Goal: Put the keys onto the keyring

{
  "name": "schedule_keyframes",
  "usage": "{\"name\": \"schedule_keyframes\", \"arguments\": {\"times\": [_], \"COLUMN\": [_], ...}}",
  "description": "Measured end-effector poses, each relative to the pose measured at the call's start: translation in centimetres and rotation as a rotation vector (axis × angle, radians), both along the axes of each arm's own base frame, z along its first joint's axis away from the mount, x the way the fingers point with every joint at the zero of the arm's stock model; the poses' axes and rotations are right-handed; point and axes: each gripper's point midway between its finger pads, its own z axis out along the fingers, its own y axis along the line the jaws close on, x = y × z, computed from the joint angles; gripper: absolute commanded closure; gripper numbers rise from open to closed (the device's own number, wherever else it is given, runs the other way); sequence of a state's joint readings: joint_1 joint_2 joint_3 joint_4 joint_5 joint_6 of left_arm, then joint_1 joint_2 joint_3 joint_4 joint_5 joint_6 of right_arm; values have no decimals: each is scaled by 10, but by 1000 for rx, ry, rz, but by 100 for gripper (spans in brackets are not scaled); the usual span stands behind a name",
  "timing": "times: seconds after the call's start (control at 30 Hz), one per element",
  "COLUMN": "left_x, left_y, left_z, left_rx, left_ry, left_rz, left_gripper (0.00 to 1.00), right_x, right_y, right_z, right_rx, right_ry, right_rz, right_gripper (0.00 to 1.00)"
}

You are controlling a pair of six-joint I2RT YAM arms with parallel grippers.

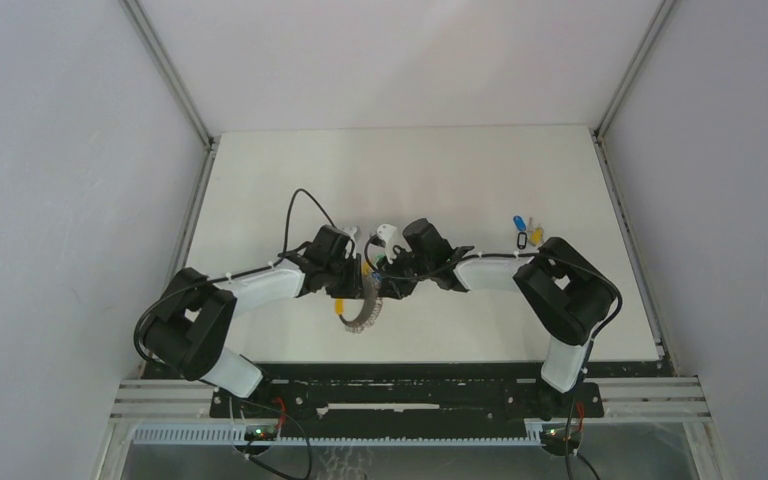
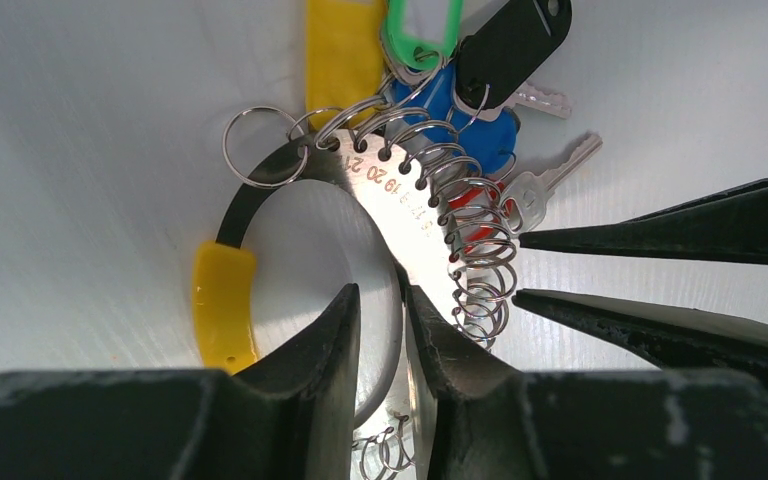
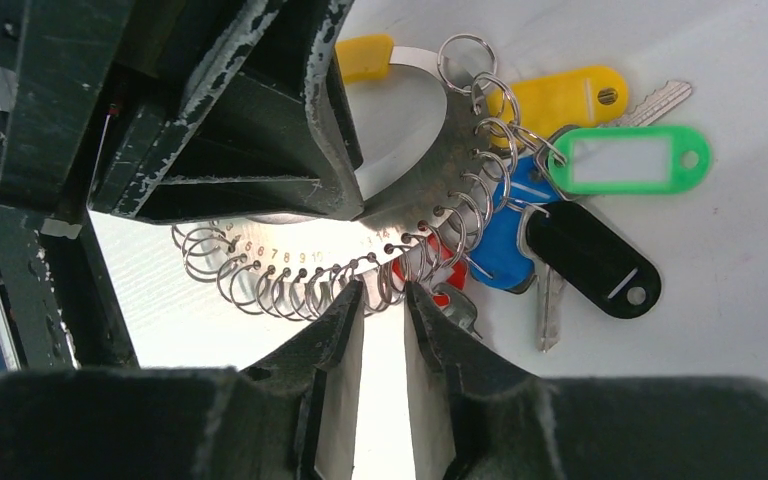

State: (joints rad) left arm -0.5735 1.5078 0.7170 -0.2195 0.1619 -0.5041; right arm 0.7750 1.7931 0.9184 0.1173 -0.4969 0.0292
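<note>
Desk: your desk (image 1: 440, 170) is a plain, matt white sheet with faint shadows under the arms.
Room: pale grey walls (image 1: 50, 150) close the desk in on the left, right and far sides. Silver corner posts (image 1: 165, 70) rise from its two far corners.
Near edge: a black and silver rail (image 1: 410, 398) runs along the front and carries both arm bases.
Keyring: you will find the keyring (image 2: 405, 195) mid-desk, toward the near edge, between the two tools. It is a curved metal plate with stamped numbers, a yellow section (image 2: 222, 305) and a row of holes. Each hole holds a small wire ring (image 2: 480, 270).
Tags: a green tag (image 3: 630, 160), a black tag (image 3: 590, 258) and a yellow tag (image 3: 560, 98) hang bunched on the rings, with blue and red pieces under them.
Keys: the loose keys (image 1: 526, 232) lie right of centre, just beside the right arm. Their heads are blue, yellow and black-rimmed.
Left tool: your left tool (image 2: 380, 292) is clamped on the keyring's metal plate.
Right tool: your right tool (image 3: 383, 290) shows a narrow gap with wire rings at its tips. You cannot tell whether it pinches one.
</note>
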Motion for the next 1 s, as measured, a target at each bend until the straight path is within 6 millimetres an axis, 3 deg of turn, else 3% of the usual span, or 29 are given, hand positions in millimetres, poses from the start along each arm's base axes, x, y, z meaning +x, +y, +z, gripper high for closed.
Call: {"name": "schedule_keyframes", "arguments": {"times": [0.5, 1.0], "left_x": [0, -1], "left_y": [0, -1], "left_z": [0, 0], "left_rx": [-2, -5], "left_ry": [2, 5], "left_rz": [-1, -4], "left_gripper": [73, 73], "right_x": [-3, -11], "right_y": [1, 4], "right_z": [-4, -4], "right_rx": [-2, -13], "right_ry": [28, 44], "right_rz": [1, 20], "right_gripper": [91, 91]}}
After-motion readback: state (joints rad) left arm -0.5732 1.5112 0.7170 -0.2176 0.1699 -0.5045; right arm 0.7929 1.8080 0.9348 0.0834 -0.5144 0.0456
